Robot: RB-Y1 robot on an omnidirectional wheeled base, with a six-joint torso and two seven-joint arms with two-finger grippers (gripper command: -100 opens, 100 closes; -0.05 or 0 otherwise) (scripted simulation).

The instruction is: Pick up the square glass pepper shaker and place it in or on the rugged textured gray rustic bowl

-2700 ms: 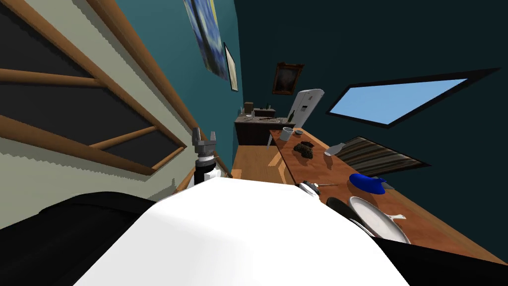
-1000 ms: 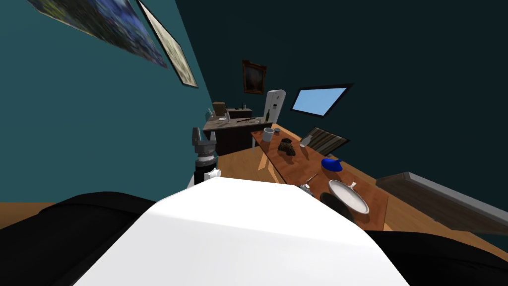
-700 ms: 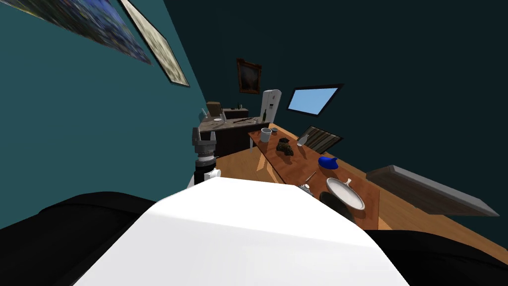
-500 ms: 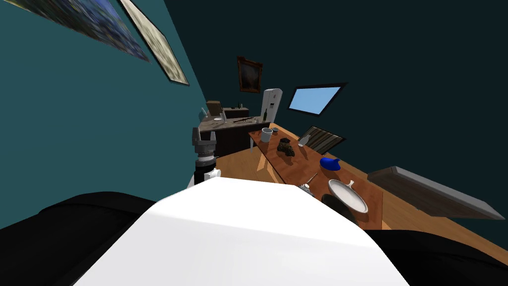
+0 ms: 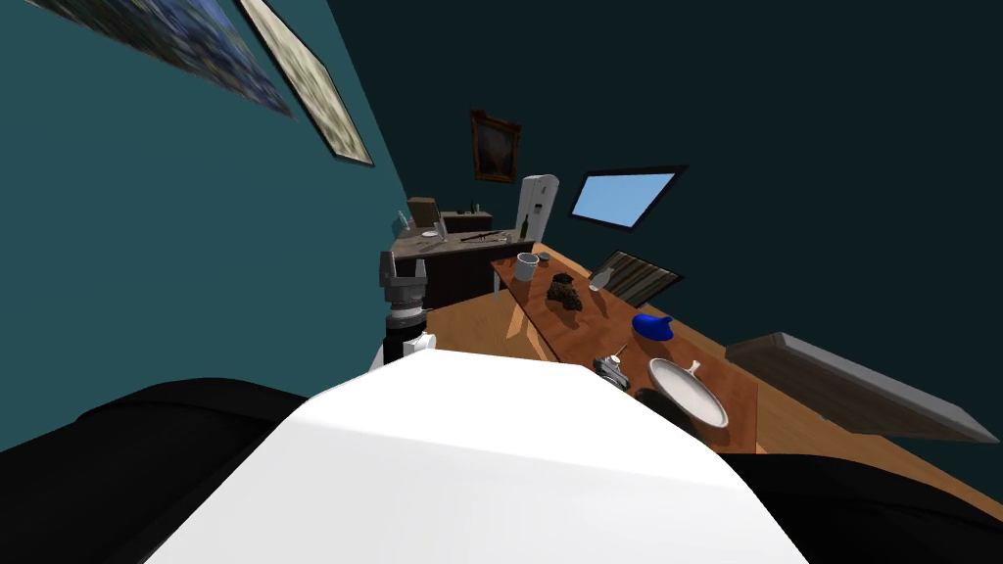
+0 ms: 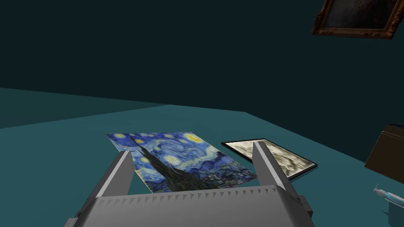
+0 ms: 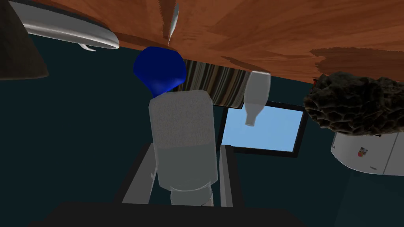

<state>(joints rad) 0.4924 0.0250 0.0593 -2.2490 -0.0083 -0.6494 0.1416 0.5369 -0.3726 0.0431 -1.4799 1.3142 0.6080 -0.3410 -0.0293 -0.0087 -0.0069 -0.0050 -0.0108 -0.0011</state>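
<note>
Right wrist view: right gripper (image 7: 187, 159) is squeezing the shaker (image 7: 182, 126), lengthwise along its fingers (image 7: 225, 177); the bowl (image 7: 351, 104) is waiting on the table (image 7: 276, 31), left gripper (image 6: 192, 149) idling open.

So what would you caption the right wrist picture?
The right jaws shut on the grey square shaker; rough dark lump and grey bottle beyond on the wooden table.
</note>
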